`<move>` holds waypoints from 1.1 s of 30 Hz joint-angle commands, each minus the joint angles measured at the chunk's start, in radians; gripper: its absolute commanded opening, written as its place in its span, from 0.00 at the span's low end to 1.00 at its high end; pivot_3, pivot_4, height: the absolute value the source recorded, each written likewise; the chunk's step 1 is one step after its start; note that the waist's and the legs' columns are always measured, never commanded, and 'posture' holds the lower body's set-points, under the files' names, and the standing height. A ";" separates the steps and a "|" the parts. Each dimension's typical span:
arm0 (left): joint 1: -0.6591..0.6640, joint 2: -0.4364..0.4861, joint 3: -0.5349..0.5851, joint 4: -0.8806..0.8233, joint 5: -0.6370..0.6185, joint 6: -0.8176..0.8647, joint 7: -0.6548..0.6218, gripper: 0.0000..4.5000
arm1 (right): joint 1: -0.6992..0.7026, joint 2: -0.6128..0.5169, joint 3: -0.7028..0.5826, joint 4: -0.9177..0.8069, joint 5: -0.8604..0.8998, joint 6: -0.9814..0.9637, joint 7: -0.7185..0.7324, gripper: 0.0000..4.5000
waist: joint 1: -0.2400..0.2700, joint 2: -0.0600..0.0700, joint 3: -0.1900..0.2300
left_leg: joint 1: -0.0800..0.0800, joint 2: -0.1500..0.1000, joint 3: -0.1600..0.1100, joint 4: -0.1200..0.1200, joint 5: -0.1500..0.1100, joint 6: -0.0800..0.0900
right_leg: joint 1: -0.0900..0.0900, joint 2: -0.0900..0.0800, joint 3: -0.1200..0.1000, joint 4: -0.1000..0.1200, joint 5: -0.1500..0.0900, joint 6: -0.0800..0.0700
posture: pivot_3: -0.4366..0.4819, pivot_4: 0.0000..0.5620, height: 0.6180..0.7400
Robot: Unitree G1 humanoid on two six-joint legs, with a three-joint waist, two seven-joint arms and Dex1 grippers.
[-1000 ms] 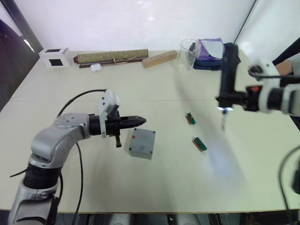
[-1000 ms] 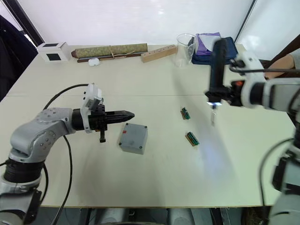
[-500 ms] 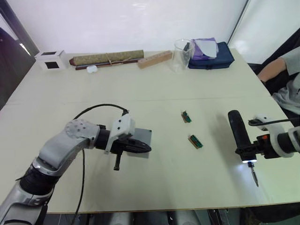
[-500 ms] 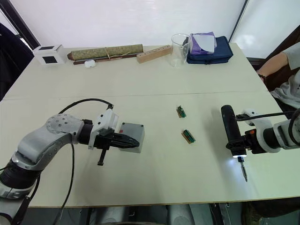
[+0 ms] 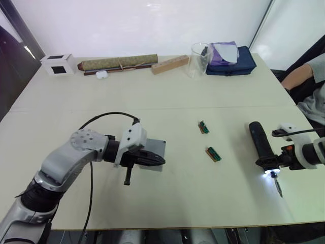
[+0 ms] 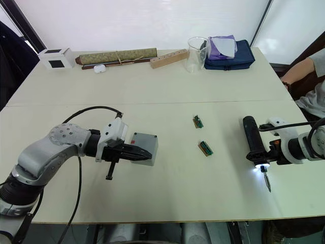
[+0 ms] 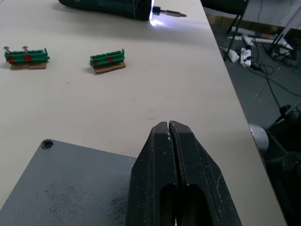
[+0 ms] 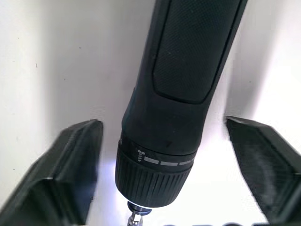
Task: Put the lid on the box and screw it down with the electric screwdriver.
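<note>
The black electric screwdriver, tip light glowing, lies between the right hand's spread fingers.

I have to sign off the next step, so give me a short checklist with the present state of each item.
1. Lid on the box: ok, a flat grey top with a corner hole shows in the left wrist view.
2. Left gripper shut, over the box's edge: ok.
3. Electric screwdriver lying on the table, light on: ok.
4. Right gripper gripping it: not ok, fingers open on either side.
5. Screws in the lid: cannot tell.
6. Two green connector blocks away from the box: ok.
</note>
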 commanded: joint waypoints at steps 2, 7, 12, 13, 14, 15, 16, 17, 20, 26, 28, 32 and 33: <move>-0.031 0.008 0.106 0.045 -0.040 0.019 0.024 0.00 | -0.094 -0.044 -0.028 -0.023 -0.065 -0.109 0.054 0.98 | -0.001 0.000 0.000 | 0.000 0.000 0.000 0.000 0.000 0.000 | 0.000 0.000 0.000 0.000 0.000 0.000 | 0.48 0.27 1.00; -0.079 0.014 0.235 0.199 -0.047 0.026 0.083 0.00 | -0.196 -0.045 -0.028 -0.198 -0.124 -0.365 0.175 0.98 | -0.008 0.001 0.000 | 0.002 0.001 0.000 0.000 0.000 0.000 | 0.000 0.001 0.000 0.002 0.000 0.000 | 0.48 0.27 1.00; -0.072 0.006 0.263 0.304 0.034 -0.041 0.150 0.00 | -0.098 0.047 0.030 -0.457 -0.152 -0.590 0.257 0.98 | 0.000 -0.003 -0.001 | 0.002 0.001 -0.001 0.000 0.000 0.000 | 0.001 0.001 -0.001 0.002 0.000 0.000 | 0.48 0.27 1.00; -0.064 0.006 0.258 0.312 0.051 -0.056 0.157 0.00 | -0.087 0.075 0.026 -0.489 -0.134 -0.594 0.264 0.98 | 0.000 -0.003 -0.001 | 0.002 0.000 -0.001 0.001 0.000 0.000 | 0.001 0.000 -0.001 0.002 0.000 0.000 | 0.48 0.27 1.00; -0.061 0.006 0.254 0.318 0.062 -0.066 0.160 0.00 | -0.078 0.094 0.020 -0.507 -0.129 -0.599 0.270 0.98 | 0.000 -0.003 -0.001 | 0.001 0.000 -0.001 0.001 0.000 -0.001 | 0.001 -0.001 -0.001 0.002 0.001 0.001 | 0.48 0.27 1.00; -0.046 0.008 0.244 0.317 0.079 -0.071 0.167 0.00 | -0.067 0.127 0.020 -0.540 -0.101 -0.573 0.266 0.98 | 0.000 -0.003 -0.001 | 0.001 -0.001 -0.001 0.001 0.000 -0.001 | 0.001 -0.002 -0.001 0.002 0.001 0.002 | 0.48 0.27 1.00; -0.008 0.016 0.226 0.304 0.099 -0.060 0.178 0.00 | -0.052 0.188 0.055 -0.588 -0.077 -0.552 0.246 0.98 | 0.000 -0.004 -0.002 | 0.000 -0.001 -0.001 0.003 0.000 -0.001 | 0.001 -0.002 -0.001 0.002 0.001 0.002 | 0.48 0.27 1.00; 0.021 0.021 0.213 0.293 0.115 -0.053 0.186 0.00 | -0.042 0.233 0.080 -0.623 -0.060 -0.536 0.230 0.98 | 0.000 -0.004 -0.002 | -0.001 -0.001 -0.001 0.005 0.000 -0.001 | 0.002 -0.002 -0.001 0.002 0.002 0.003 | 0.48 0.27 1.00; 0.138 0.040 0.163 0.204 0.147 -0.024 0.203 0.00 | -0.027 0.387 0.221 -0.674 -0.109 -0.524 0.155 0.98 | -0.007 -0.007 -0.004 | 0.001 0.000 -0.001 0.007 0.000 0.000 | 0.004 -0.001 -0.001 0.003 0.002 0.003 | 0.48 0.27 1.00; 0.186 0.005 0.110 0.148 0.170 -0.035 0.226 0.00 | -0.036 0.497 0.333 -0.672 -0.137 -0.466 0.116 0.98 | 0.019 -0.008 -0.003 | -0.001 -0.001 -0.004 0.013 0.000 -0.001 | 0.003 -0.003 -0.002 0.008 0.002 0.002 | 0.48 0.27 1.00; 0.175 -0.007 0.098 0.157 0.180 -0.039 0.230 0.00 | -0.045 0.535 0.363 -0.643 -0.159 -0.466 0.099 0.98 | 0.019 -0.009 -0.003 | 0.001 -0.001 -0.003 0.013 0.000 -0.001 | 0.005 -0.003 -0.001 0.008 0.003 0.001 | 0.48 0.27 1.00; 0.125 -0.044 0.083 0.184 0.186 -0.049 0.222 0.00 | -0.067 0.604 0.385 -0.617 -0.176 -0.452 0.075 0.98 | 0.016 -0.009 -0.003 | 0.004 -0.001 -0.003 0.013 0.000 -0.001 | 0.007 -0.002 -0.002 0.010 0.003 0.001 | 0.48 0.27 1.00; 0.114 -0.052 0.081 0.194 0.186 -0.052 0.218 0.00 | -0.071 0.616 0.384 -0.617 -0.174 -0.445 0.071 0.98 | 0.016 -0.009 -0.003 | 0.004 -0.001 -0.003 0.013 0.000 -0.001 | 0.007 -0.002 -0.001 0.011 0.003 0.001 | 0.48 0.27 1.00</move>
